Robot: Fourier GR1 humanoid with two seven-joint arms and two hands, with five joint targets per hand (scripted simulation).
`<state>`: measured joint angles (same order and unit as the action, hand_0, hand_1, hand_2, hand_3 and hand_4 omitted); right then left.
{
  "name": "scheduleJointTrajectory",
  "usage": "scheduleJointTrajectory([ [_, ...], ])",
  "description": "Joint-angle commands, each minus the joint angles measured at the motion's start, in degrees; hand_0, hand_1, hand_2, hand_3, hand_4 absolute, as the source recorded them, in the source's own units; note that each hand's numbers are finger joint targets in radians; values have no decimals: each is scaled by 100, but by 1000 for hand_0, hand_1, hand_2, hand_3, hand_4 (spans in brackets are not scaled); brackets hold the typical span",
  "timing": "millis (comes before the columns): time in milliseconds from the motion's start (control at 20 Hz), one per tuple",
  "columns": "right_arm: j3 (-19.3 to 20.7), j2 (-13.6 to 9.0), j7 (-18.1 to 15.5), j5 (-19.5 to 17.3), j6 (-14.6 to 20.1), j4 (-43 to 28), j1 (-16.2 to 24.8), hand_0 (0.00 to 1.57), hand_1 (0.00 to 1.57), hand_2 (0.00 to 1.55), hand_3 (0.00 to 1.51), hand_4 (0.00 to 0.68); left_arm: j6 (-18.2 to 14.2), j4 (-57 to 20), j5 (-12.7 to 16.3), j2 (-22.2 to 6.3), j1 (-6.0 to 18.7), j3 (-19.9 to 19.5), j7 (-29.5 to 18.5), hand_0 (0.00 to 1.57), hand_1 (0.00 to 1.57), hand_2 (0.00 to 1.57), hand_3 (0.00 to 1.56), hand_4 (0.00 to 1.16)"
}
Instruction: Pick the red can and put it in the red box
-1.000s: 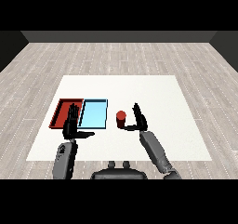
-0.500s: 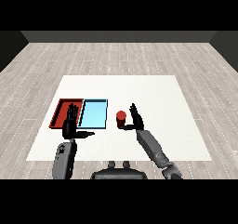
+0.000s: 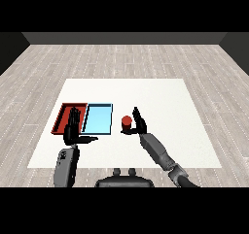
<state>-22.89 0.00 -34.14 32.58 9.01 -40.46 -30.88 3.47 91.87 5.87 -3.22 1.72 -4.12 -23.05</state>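
The right hand [image 3: 139, 123] is now brought against the red can [image 3: 126, 123], fingers spread beside it. The left hand [image 3: 73, 129] is held spread over the red tray [image 3: 62, 116] on the desk [image 3: 160, 102].

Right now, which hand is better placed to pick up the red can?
The right hand: it sits right beside the red can, fingers open toward it. The left hand is raised over the red tray, left of the light blue tray.

red can [image 3: 127, 121], red tray [image 3: 62, 116], light blue tray [image 3: 97, 119]
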Motion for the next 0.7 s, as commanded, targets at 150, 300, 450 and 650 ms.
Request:
scheduleJointTrajectory([
  [150, -581, 0, -192, 642, 104, 337, -300, 0, 0, 0, 0, 0, -154, 346, -28, 86, 28, 79, 215, 0, 0, 0, 0, 0],
  [300, -908, 0, -367, 883, 136, 425, -315, 0, 0, 0, 0, 0, -8, 27, -51, 65, -82, 72, -90, 0, 0, 0, 0, 0],
  [450, -656, 0, -613, 1081, -434, 1533, -980, 0, 0, 0, 0, 0, -38, 294, -38, 22, -97, 89, 161, 0, 0, 0, 0, 0],
  [650, -763, 0, -419, 1205, -296, 1157, -847, 0, 0, 0, 0, 0, -38, 522, -63, 82, -341, 183, 158, 0, 0, 0, 0, 0],
])
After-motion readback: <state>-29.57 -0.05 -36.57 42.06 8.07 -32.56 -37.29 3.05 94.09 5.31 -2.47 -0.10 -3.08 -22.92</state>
